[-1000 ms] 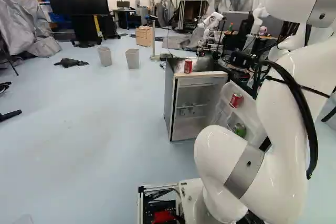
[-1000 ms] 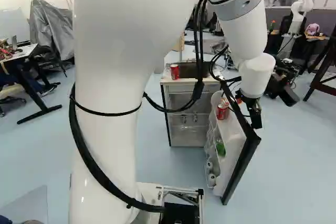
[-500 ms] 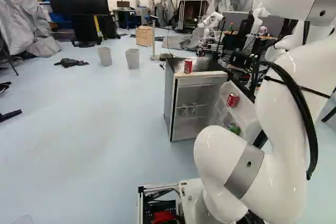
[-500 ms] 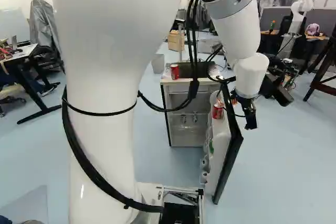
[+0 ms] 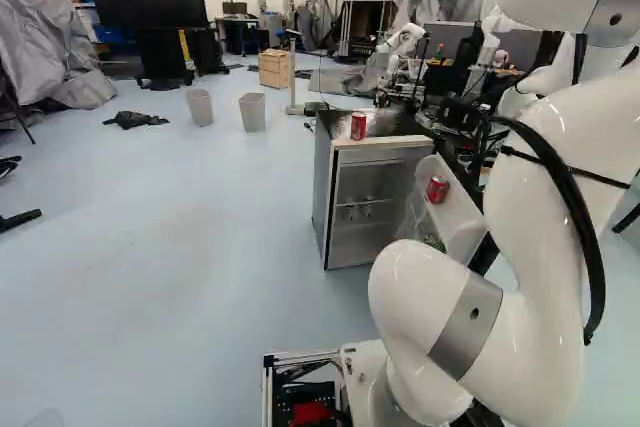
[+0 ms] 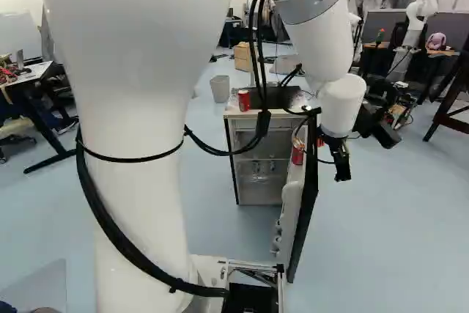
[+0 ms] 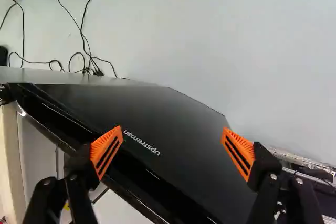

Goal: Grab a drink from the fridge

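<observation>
- The red can (image 5: 437, 189) sits on the inside of the fridge door (image 5: 463, 224); we judge it slippery, thin-walled, heavier if full; we'd grip its middle gently
- Our claw (image 7: 172, 131) is open, empty, by the door's dark outer face

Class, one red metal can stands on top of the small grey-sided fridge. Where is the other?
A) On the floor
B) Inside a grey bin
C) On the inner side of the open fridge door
C: the other red metal can sits against the white inner side of the open door.
</observation>
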Controlling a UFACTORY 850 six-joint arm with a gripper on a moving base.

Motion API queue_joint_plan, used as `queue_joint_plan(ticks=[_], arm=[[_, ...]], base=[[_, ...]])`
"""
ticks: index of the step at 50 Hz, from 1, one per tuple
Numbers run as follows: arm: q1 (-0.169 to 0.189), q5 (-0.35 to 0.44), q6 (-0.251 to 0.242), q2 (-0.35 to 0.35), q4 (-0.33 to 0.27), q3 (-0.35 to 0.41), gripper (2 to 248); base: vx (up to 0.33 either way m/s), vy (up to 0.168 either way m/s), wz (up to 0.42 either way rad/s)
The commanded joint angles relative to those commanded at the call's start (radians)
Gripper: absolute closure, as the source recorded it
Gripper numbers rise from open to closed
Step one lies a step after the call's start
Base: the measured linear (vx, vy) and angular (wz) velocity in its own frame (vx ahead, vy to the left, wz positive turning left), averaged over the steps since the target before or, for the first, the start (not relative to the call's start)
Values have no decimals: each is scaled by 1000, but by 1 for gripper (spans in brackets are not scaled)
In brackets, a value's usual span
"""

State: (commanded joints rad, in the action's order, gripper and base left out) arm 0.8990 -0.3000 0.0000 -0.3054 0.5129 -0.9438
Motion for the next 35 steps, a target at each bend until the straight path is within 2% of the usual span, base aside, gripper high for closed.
queue_joint_plan(ticks=[35], arm=[[-41, 0, 0, 68, 0, 85, 3]], base=[[0, 0, 0]])
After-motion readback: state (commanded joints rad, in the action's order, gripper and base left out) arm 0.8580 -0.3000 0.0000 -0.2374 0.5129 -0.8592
